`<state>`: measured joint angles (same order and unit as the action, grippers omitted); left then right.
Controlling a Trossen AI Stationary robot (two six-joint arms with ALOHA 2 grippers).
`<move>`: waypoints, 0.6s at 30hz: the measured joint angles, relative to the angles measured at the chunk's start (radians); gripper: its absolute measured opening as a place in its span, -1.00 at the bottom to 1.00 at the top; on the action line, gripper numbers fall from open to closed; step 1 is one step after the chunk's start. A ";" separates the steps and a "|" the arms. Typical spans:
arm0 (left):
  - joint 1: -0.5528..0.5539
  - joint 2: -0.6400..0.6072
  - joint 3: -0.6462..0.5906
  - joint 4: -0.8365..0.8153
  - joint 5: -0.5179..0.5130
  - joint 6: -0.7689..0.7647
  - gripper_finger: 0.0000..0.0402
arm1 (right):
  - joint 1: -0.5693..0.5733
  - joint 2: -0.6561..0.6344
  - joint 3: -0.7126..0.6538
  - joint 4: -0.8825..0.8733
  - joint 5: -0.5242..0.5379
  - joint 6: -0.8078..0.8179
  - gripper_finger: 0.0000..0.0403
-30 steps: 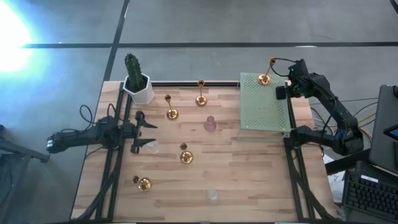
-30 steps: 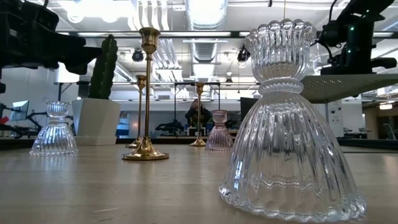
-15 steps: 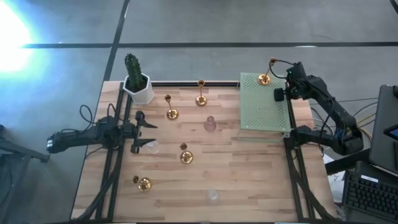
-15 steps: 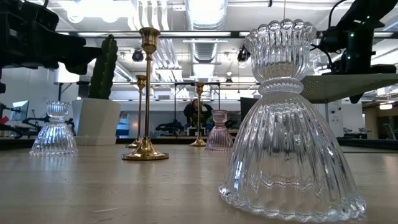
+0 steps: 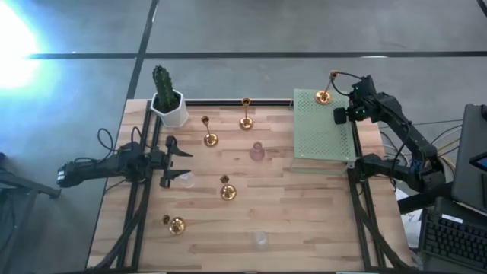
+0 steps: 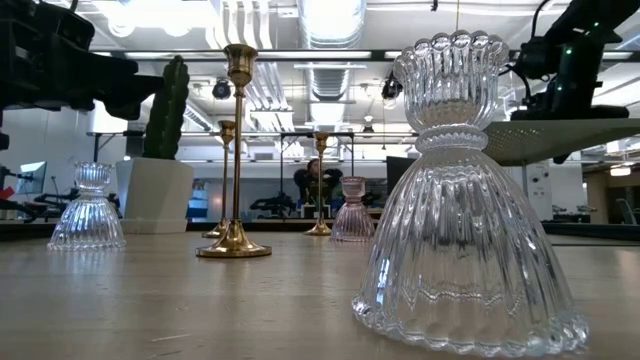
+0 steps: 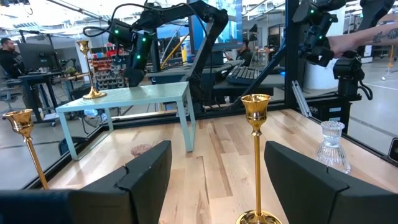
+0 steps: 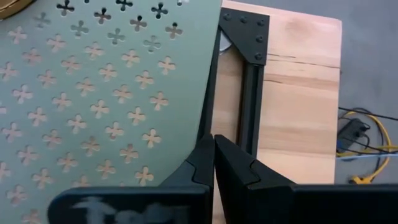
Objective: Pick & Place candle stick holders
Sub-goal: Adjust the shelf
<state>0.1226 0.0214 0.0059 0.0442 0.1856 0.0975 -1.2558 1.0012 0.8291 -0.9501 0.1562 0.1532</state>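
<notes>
One gold candle stick holder (image 5: 323, 97) stands by its round base on the far corner of the raised green mat (image 5: 319, 133). Several more gold holders (image 5: 209, 139) (image 5: 227, 192) and clear or pinkish glass ones (image 5: 257, 152) stand upright on the wooden table. My right gripper (image 5: 340, 116) hovers shut over the mat's right edge (image 8: 205, 93), pointing steeply down, with nothing between its fingers. My left gripper (image 5: 173, 162) waits open and level at the table's left side, facing a tall gold holder (image 7: 256, 124) that stands farther off.
A white pot with a cactus (image 5: 167, 103) stands at the far left corner. Black frame rails run down the table's left side (image 5: 141, 205) and right side (image 5: 361, 213). In the low view a large glass holder (image 6: 460, 200) stands near the camera. A laptop (image 5: 472, 160) sits beyond the right edge.
My right gripper has tipped a little over the mat's right edge while shifting slightly left and staying shut. Nothing else has moved.
</notes>
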 joint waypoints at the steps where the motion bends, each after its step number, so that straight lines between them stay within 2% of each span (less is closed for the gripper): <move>1: 0.000 0.000 0.000 0.000 0.000 0.000 0.30 | 0.003 0.000 0.000 0.000 0.000 0.000 -0.96; 18: 0.000 0.000 0.000 0.000 0.000 0.000 0.30 | 0.029 0.000 0.000 0.005 -0.041 -0.031 -0.96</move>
<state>0.1227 0.0216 0.0056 0.0441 0.1852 0.0975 -1.2272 1.0012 0.8295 -0.9451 0.1155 0.1218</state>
